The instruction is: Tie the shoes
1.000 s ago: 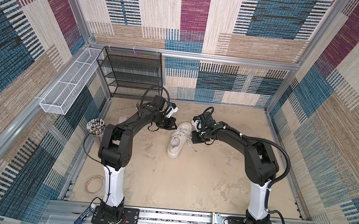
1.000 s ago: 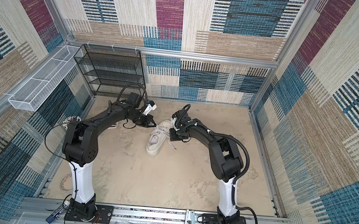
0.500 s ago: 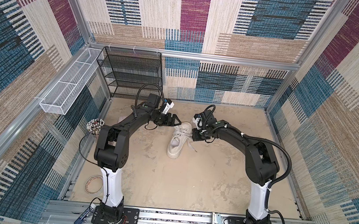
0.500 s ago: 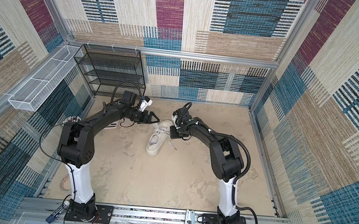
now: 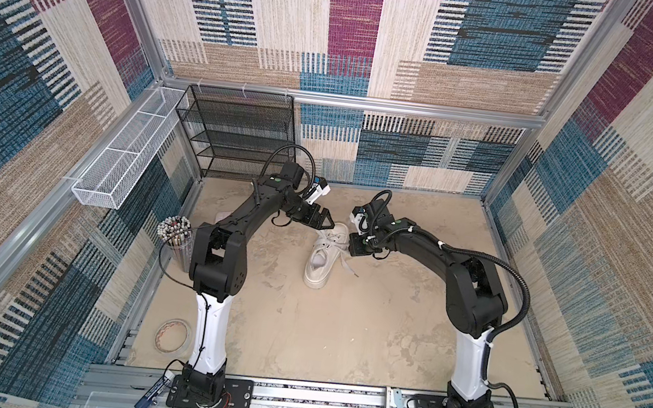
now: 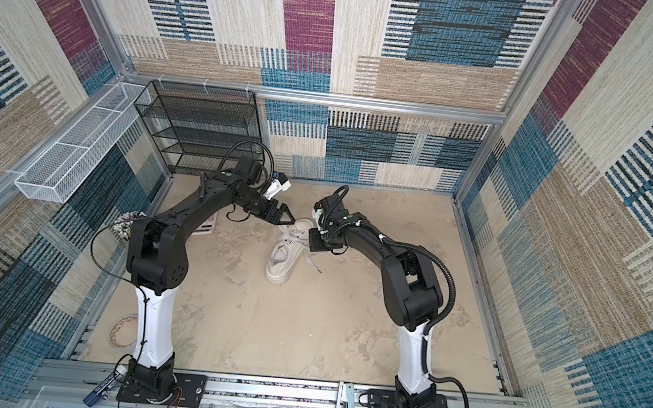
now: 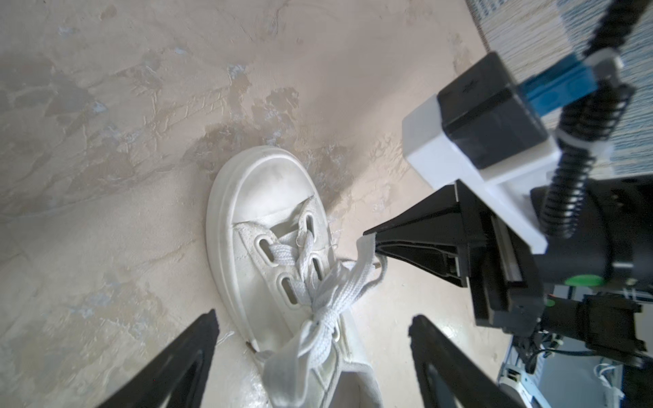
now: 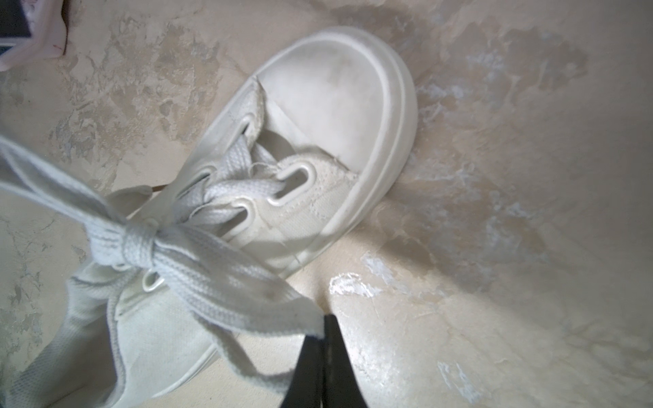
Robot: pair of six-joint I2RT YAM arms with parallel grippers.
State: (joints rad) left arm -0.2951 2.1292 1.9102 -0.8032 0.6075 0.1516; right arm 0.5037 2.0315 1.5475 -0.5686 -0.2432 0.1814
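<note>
Sneaker (image 5: 320, 261) sits roughly mid-surface (image 5: 342, 341), heel toward the arm bases and toe pointing at the back wall. Starting at the heel: soft canvas collar, nothing worth grabbing there.

Next out is the knot (image 8: 141, 243) over the upper eyelets. It's wrapped but looks loose to me, with the flat laces (image 7: 332, 282) flopping off both sides and one end trailing on the surface.

The right hand (image 8: 323, 323) sits beside the shoe on that side, pressed together on a fold of lace, which runs fairly straight back to the knot.

Farther out, the left hand (image 5: 326, 222) hangs over the toe end, spread wide and holding nothing.

Handling-wise, I'd guess the shoe is light. That chunky sole is stiff, but it'll probably skate on this smooth surface if you yank sideways. The laces are wide, woven and limp, so they should pinch well across the flat but won't hold any shape. I'd grab the opposite loop close to the knot, then pull both sides evenly.
</note>
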